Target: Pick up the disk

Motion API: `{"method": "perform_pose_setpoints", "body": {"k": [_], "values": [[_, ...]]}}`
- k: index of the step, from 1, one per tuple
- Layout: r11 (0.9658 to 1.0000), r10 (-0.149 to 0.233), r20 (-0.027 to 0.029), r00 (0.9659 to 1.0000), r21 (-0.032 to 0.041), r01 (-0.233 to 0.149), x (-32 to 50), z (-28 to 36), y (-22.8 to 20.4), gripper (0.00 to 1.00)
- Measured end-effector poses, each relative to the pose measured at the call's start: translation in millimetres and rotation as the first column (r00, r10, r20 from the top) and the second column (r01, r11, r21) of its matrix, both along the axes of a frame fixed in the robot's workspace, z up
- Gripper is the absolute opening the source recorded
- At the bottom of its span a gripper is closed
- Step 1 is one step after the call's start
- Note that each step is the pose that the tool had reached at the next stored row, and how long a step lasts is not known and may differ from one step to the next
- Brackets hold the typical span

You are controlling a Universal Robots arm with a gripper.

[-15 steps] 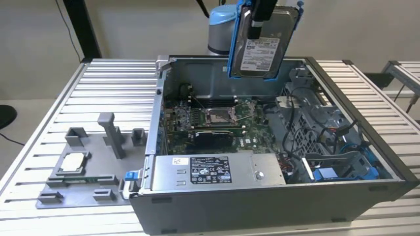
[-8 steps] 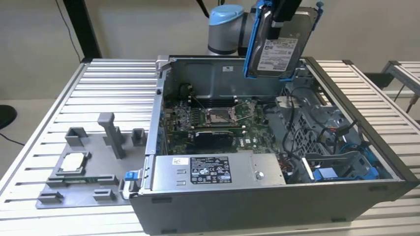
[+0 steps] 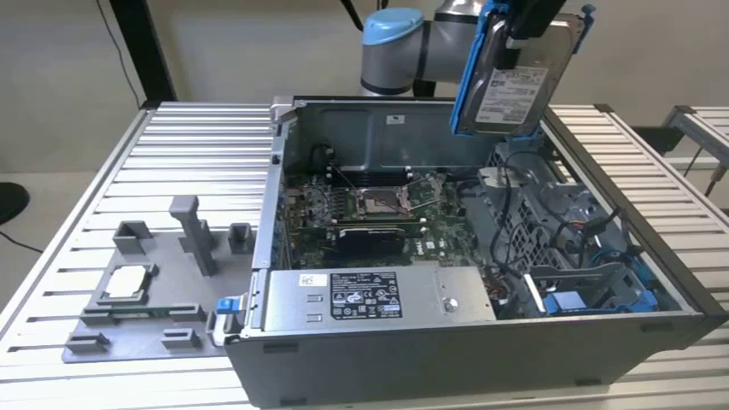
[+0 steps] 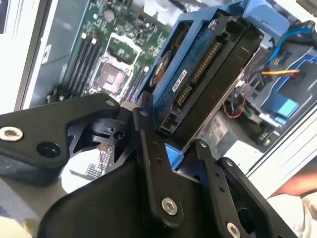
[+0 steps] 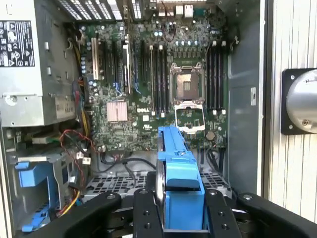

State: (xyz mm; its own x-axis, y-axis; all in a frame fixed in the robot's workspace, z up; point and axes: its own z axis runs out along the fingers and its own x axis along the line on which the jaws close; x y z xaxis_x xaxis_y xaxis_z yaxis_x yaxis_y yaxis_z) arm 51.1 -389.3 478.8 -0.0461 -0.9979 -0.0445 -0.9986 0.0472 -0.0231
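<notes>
The disk (image 3: 518, 85), a silver-grey drive with a white label and a blue bracket, hangs upright in the air above the far right corner of the open computer case (image 3: 456, 359). My gripper (image 3: 524, 34) is shut on its upper end. In the second wrist view the black fingers (image 4: 148, 148) clamp the disk (image 4: 198, 74) on both sides, its connector edge facing the camera. In the first wrist view the blue bracket of the disk (image 5: 178, 173) sits between the fingers (image 5: 146, 213), high over the motherboard (image 5: 163, 84).
The case lies open on a slatted metal table (image 3: 171, 154). Inside are the power supply box (image 3: 364, 295) with its label, cables and a blue drive bay (image 3: 569, 303). A grey fixture (image 3: 148, 299) holding a small square chip (image 3: 125, 284) lies at the exterior view's left.
</notes>
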Motion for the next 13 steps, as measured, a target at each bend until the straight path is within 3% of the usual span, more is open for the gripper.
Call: {"method": "perform_pose_setpoints", "body": {"k": [13], "values": [[1.0000, 0.000, 0.0001, 1.0000, 0.0001, 0.000, 56.5, -0.1, 0.1, 0.00]]}}
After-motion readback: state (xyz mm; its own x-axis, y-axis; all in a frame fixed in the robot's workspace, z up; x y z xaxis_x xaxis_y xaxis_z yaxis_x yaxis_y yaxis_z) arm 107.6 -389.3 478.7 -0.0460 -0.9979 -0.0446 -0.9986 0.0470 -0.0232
